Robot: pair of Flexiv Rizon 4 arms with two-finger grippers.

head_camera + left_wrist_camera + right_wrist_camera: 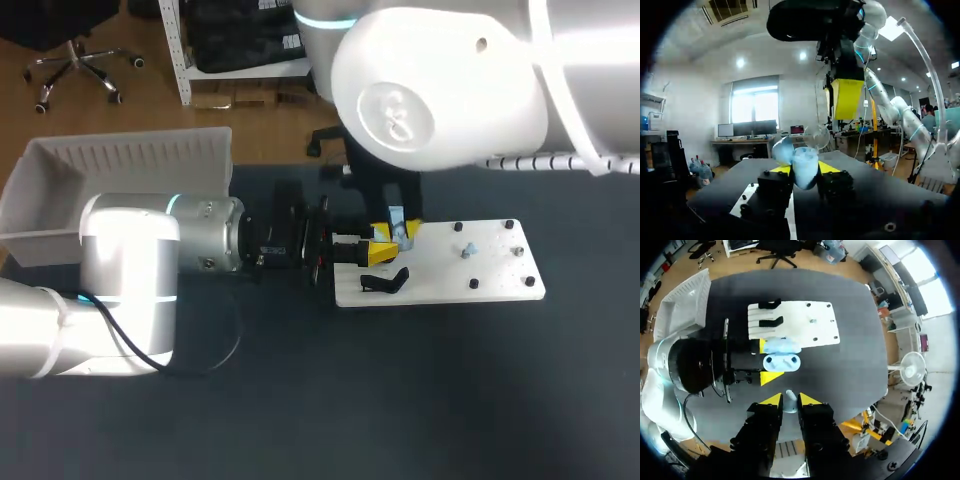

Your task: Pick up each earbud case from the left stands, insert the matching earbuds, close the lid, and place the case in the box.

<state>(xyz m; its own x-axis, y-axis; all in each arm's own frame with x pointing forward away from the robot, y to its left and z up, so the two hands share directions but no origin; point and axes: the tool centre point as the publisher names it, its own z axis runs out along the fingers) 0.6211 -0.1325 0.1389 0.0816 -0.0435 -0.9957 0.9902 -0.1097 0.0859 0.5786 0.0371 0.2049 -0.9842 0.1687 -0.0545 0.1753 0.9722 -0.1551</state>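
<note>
A pale blue earbud case (781, 361) is held between the yellow tips of my left gripper (767, 361), which is shut on it. Its lid (782, 346) stands open. The left wrist view shows the same open case (805, 167) in that gripper (804, 170), well above the table. My right gripper (789, 400) hangs straight over the case, shut on a small pale blue earbud (790, 402). In the head view both grippers meet at the left end of the white board (500, 285): left gripper (380, 254), right gripper (400, 228). Another earbud (468, 250) sits on a peg on the board.
Two black stands (771, 312) rise at the board's left end, one of them (385, 282) close to my left gripper. A white box (120, 170) stands at the table's far left corner, behind my left arm. Small black pegs dot the board's right half.
</note>
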